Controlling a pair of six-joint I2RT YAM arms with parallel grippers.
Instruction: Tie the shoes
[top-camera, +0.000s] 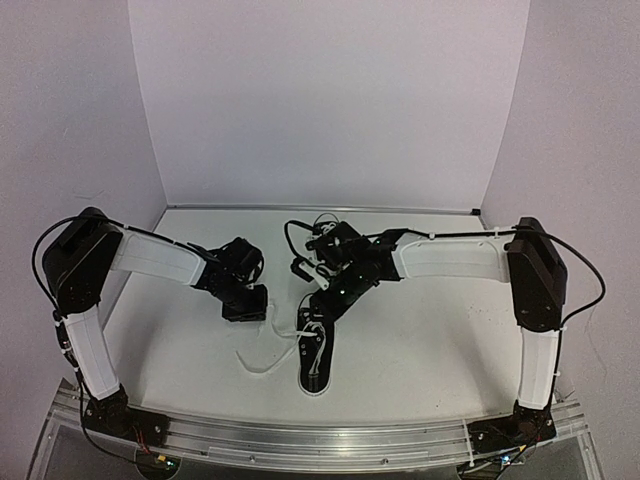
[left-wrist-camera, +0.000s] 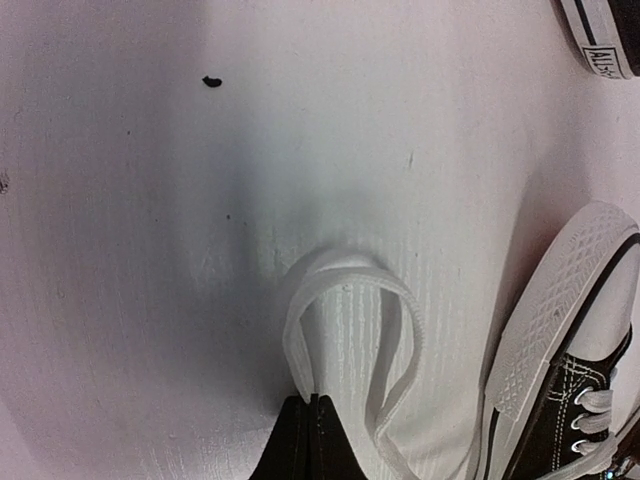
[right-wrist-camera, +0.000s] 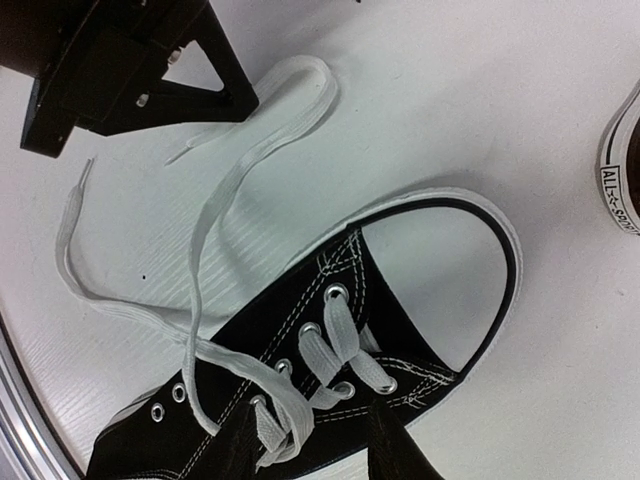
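Observation:
One black sneaker (top-camera: 314, 355) with a white toe cap lies in the middle of the table, toe pointing away from the arm bases; it also shows in the right wrist view (right-wrist-camera: 330, 330) and the left wrist view (left-wrist-camera: 565, 400). Its white laces are untied. My left gripper (top-camera: 247, 305) (left-wrist-camera: 311, 402) is shut on a loop of one lace (left-wrist-camera: 350, 290) just left of the toe. My right gripper (top-camera: 322, 300) (right-wrist-camera: 318, 450) is open, its fingers astride the crossed laces over the eyelets. The second sneaker (right-wrist-camera: 622, 170) (left-wrist-camera: 603, 35) lies behind, mostly out of view.
A loose lace end (top-camera: 255, 358) trails on the table left of the shoe. A metal rail (top-camera: 320, 440) runs along the near edge. White walls close in the back and both sides. A small dark speck (left-wrist-camera: 211, 81) lies on the table.

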